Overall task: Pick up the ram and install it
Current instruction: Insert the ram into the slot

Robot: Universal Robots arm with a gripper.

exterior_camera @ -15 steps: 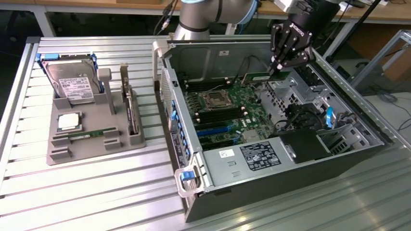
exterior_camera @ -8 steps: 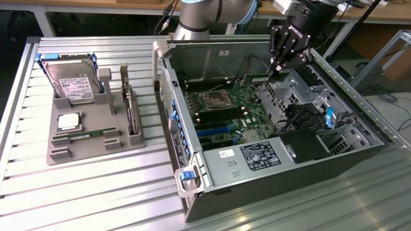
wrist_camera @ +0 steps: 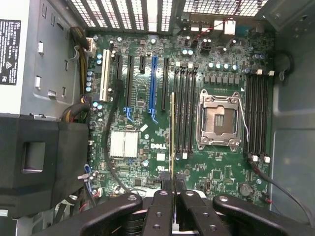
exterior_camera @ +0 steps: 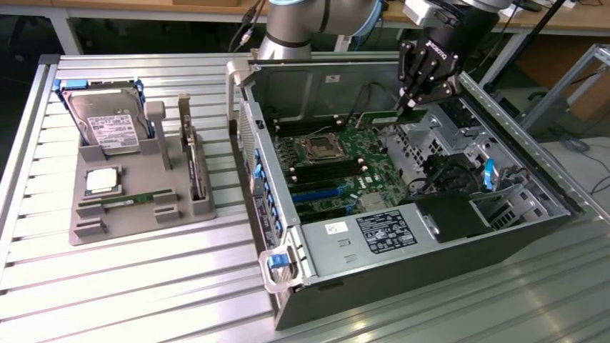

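The ram (wrist_camera: 172,132) shows edge-on in the wrist view as a thin green-gold strip, pinched between my fingertips (wrist_camera: 165,183). My gripper (wrist_camera: 173,179) is shut on it. The stick hangs over the motherboard (wrist_camera: 142,167), lined up along the outermost of the black memory slots (wrist_camera: 184,110) beside the empty processor socket (wrist_camera: 220,120). Whether it touches the slot I cannot tell. In the exterior view my gripper (exterior_camera: 411,106) reaches down into the open computer case (exterior_camera: 381,243), with the ram (exterior_camera: 381,114) jutting toward that view's left, above the board.
A grey holder tray (exterior_camera: 133,214) at the exterior view's left carries a hard drive (exterior_camera: 110,125), a square processor chip (exterior_camera: 103,180), a thin green board (exterior_camera: 138,198) and an upright card (exterior_camera: 196,161). Case walls, drive cages (exterior_camera: 448,128), cables and a grey power supply (exterior_camera: 448,214) crowd the board.
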